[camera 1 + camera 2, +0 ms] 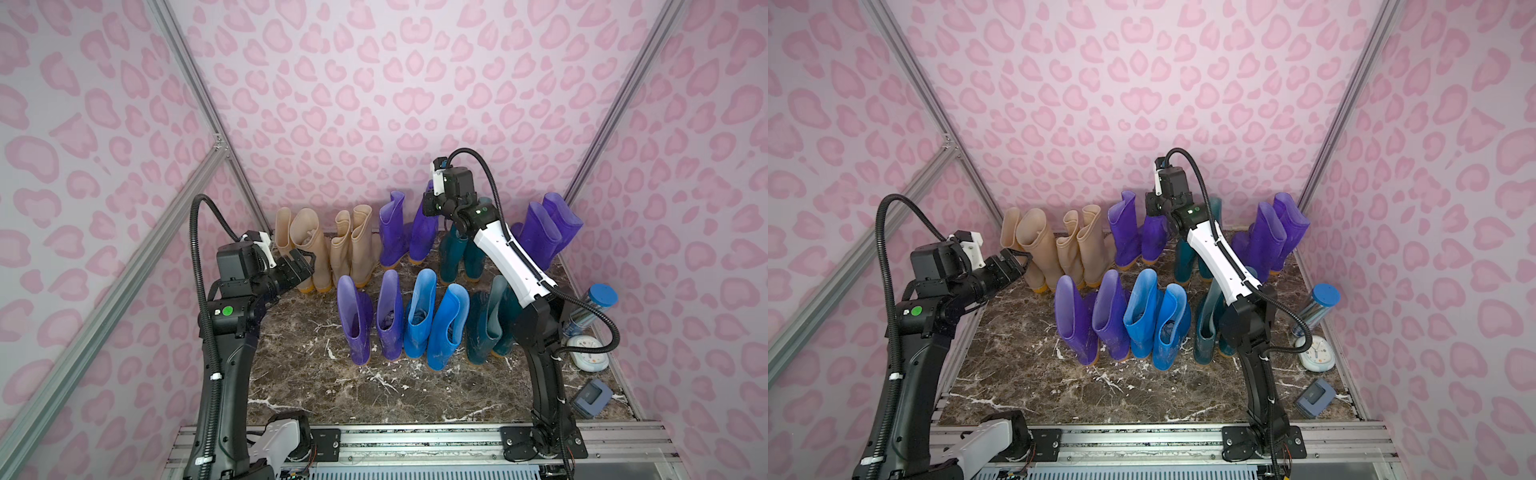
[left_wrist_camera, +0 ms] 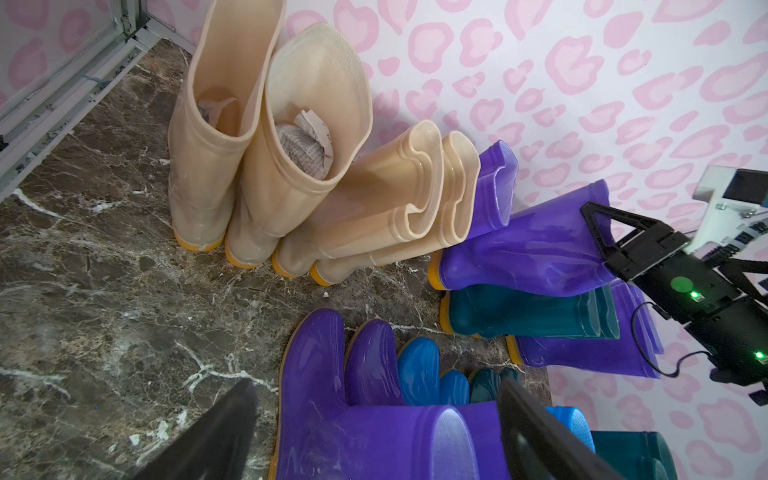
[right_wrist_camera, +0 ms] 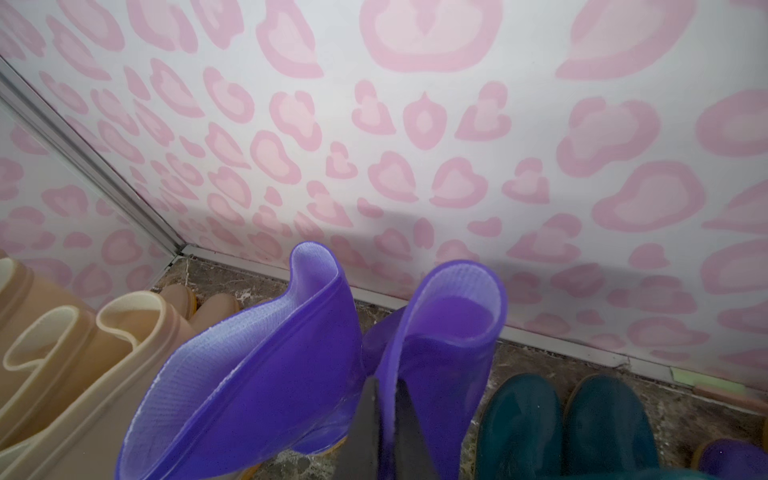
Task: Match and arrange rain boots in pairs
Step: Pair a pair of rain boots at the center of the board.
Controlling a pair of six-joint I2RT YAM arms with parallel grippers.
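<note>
The rain boots stand in two rows on the marble floor. The back row holds several beige boots, a purple pair, a teal pair and another purple pair. In front stand a purple pair, a blue pair and a teal pair. My right gripper is shut on the shaft rim of a back-row purple boot. My left gripper is open and empty by the beige boots; its fingers frame a front purple boot.
A shiny cylinder with a blue cap, a white clock and a blue-grey box lie along the right wall. Pink-patterned walls close in the back and both sides. The arms' metal rail runs along the front.
</note>
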